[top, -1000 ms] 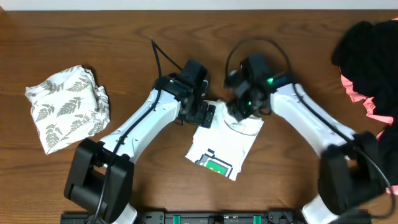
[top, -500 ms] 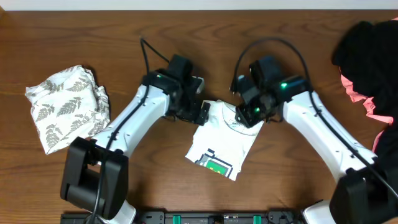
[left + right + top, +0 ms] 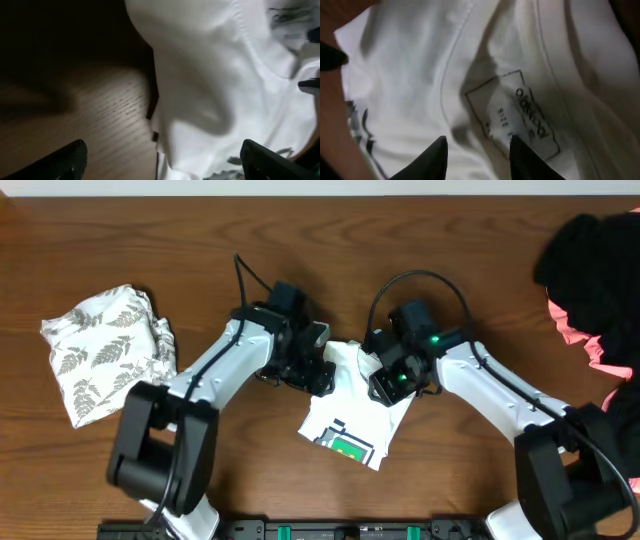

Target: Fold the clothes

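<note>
White T-shirt [image 3: 352, 412] lies folded small at the middle of the table [image 3: 200, 240], green print [image 3: 348, 446] toward the arms' bases; leaf-print garment [image 3: 105, 352] well apart on the left, black heap [image 3: 590, 255] and coral-pink piece [image 3: 578, 330] at the right edge. My left gripper [image 3: 316, 370] stands wide over the shirt's left edge, one finger above bare wood. Right gripper [image 3: 477, 157] narrow, down by the neck label [image 3: 525, 115]; whether it pinches cloth I cannot tell.

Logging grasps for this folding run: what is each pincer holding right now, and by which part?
Left pincer: open, nothing held. Right pincer: tips part-closed at the neck label of the white T-shirt; whether they pinch the cloth cannot be told.
</note>
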Motion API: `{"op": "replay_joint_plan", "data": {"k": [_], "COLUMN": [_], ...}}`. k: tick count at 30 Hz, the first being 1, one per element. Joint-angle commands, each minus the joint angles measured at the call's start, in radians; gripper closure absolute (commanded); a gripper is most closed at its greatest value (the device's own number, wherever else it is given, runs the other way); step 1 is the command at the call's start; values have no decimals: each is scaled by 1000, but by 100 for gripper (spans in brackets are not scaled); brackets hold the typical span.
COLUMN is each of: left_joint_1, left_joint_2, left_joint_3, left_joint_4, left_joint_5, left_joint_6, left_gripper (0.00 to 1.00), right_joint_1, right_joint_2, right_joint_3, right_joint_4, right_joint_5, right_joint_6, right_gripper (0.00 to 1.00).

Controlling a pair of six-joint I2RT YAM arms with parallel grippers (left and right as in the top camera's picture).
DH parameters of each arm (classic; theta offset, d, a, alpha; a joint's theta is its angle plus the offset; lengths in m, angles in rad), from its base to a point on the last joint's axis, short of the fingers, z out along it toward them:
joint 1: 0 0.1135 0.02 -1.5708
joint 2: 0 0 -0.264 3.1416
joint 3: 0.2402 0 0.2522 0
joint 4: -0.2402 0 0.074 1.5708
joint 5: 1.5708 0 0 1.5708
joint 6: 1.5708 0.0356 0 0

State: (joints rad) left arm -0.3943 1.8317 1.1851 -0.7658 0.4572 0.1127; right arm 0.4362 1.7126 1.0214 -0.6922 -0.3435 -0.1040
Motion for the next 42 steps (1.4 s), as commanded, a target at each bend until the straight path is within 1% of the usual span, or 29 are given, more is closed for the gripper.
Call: {"op": "replay_joint_plan", "data": {"k": [1,4,9,13,22,23,24,25,26,31,32,34,35,39,40,42], "left_joint_1": [1,1,-1,-12,-74,-79,-83,-88,-89,-90,-90,-90,-89,-89,-89,-89], "left_joint_2": [53,91,125,126,126,126,126,126,126,126,126,126,126,126,126,124], "left_joint_3": [-11,-11,-12,-12,-13,-13,-13,-13,-13,-13,-13,-13,-13,-13,-13,-13], "left_joint_4": [9,21,19,8,-22,-21,-21,-18,-17,-15,-15,-15,-15,-22,-24,-32], "left_joint_5": [32,73,176,243,269,269,269,269,269,267,264,264,264,263,251,169], "left_joint_6": [26,30,57,71,71,71,75,75,75,74,74,74,74,65,52,-5], "left_gripper": [2,2,2,2,1,5,12,23,30,69,80,91,94,94,94,94], "right_joint_1": [10,10,9,6,-16,-18,-19,-19,-19,-19,-19,-19,-19,-19,-19,-19], "right_joint_2": [35,70,136,152,152,152,152,152,152,152,152,152,152,152,152,148], "right_joint_3": [-18,-19,-19,-19,-19,-19,-19,-19,-19,-19,-19,-19,-19,-19,-19,-19], "right_joint_4": [26,34,34,35,37,36,35,34,32,30,30,29,29,26,24,24], "right_joint_5": [0,16,118,127,127,126,127,126,127,127,127,127,127,127,127,126], "right_joint_6": [39,43,109,112,115,115,115,115,115,115,115,115,115,115,115,115], "right_gripper": [60,60,61,62,62,63,62,63,63,63,63,63,63,65,66,67]}}
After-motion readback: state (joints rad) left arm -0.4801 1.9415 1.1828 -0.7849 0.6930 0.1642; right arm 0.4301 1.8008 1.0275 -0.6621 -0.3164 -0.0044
